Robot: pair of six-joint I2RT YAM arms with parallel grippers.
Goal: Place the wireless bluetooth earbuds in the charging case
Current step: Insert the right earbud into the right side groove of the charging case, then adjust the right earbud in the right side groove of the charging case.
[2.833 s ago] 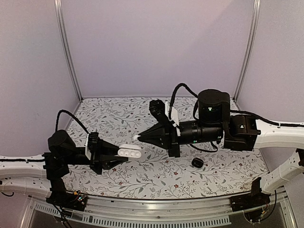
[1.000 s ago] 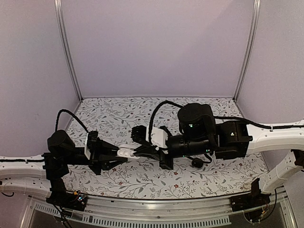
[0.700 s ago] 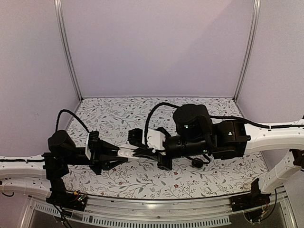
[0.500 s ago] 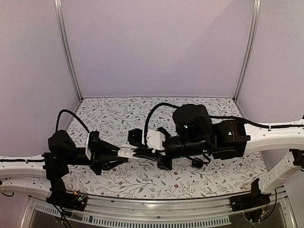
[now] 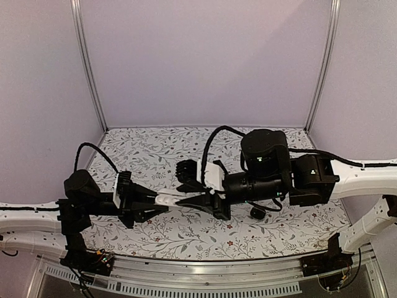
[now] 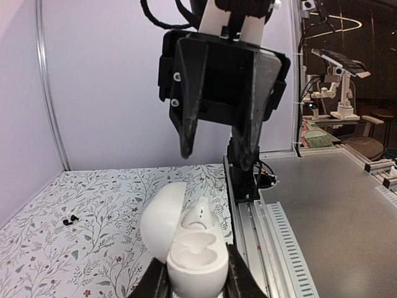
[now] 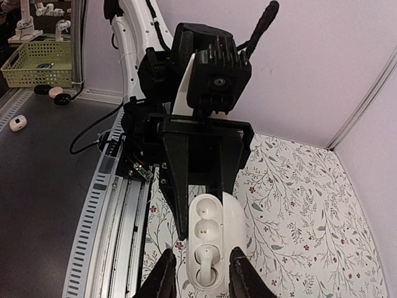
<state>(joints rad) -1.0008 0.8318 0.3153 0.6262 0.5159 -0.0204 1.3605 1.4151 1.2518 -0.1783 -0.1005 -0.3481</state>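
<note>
My left gripper (image 5: 152,208) is shut on the open white charging case (image 5: 166,200) and holds it above the table. In the left wrist view the case (image 6: 192,261) has its lid swung left. A white earbud (image 6: 200,214) sits in the far slot and the near slot is empty. My right gripper (image 5: 186,202) is open and empty, and its fingers hang just above the case (image 6: 217,158). In the right wrist view its fingers (image 7: 164,276) straddle the case (image 7: 208,223) and the seated earbud (image 7: 206,264). Two tiny dark earbud pieces (image 6: 69,219) lie on the table.
A black rounded case (image 5: 257,213) lies on the flowered table under the right arm. A metal rail (image 5: 205,282) runs along the near edge. The enclosure's walls and corner posts (image 5: 90,68) stand behind. A yellow basket (image 7: 37,62) stands off the table.
My right gripper came left to the case with a white earbud in its tips. It has since opened and drawn back slightly to the right. The earbud now sits in the case.
</note>
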